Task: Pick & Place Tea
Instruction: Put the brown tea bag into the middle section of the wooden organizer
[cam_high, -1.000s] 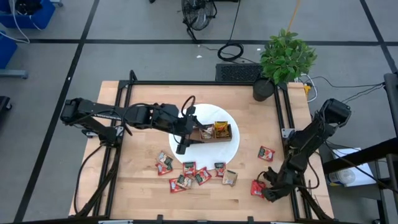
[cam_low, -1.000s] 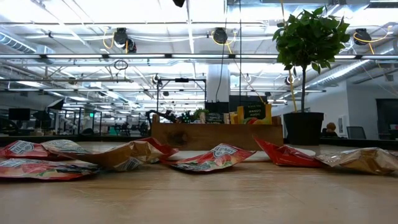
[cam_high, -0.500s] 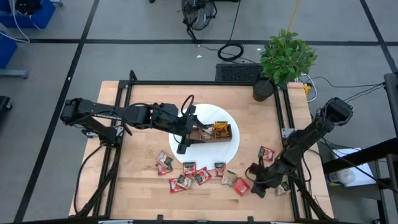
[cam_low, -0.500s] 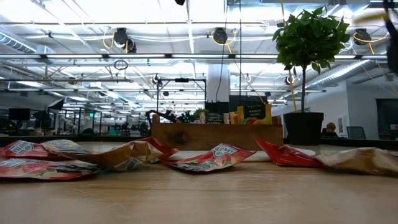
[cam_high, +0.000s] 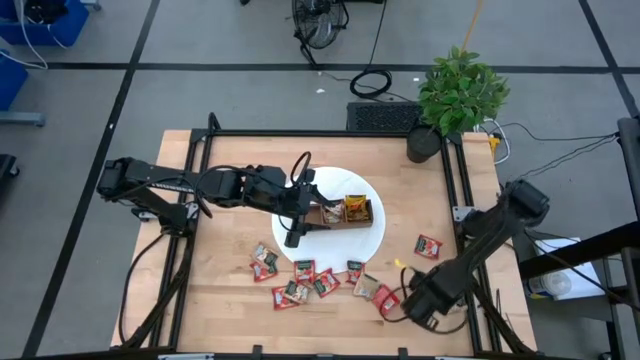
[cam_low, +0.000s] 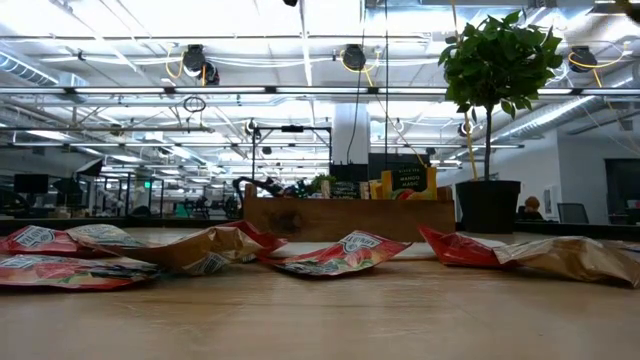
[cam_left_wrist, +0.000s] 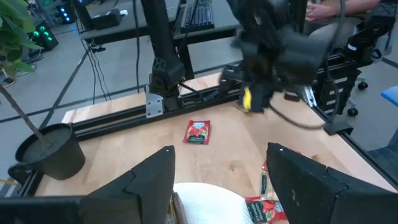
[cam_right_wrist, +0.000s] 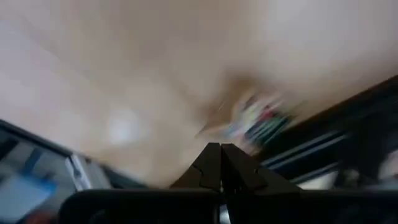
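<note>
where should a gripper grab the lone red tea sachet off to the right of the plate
Take the lone red sachet by one edge, coming straight down from above. It lies flat on the bare wood table, apart from the other packets, so nothing blocks a top approach; being thin, it probably needs the fingers to pinch across its narrower width.

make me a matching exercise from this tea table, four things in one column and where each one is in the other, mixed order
Things:
1. wooden tray
2. potted plant
3. left tool
4. lone red tea sachet

Places:
A. at the table's far right corner
B. on the bare wood to the right of the white plate, apart from the other sachets
C. on the white plate
D. over the plate's left edge, fingers open

Pairs: 1-C, 2-A, 3-D, 4-B
</note>
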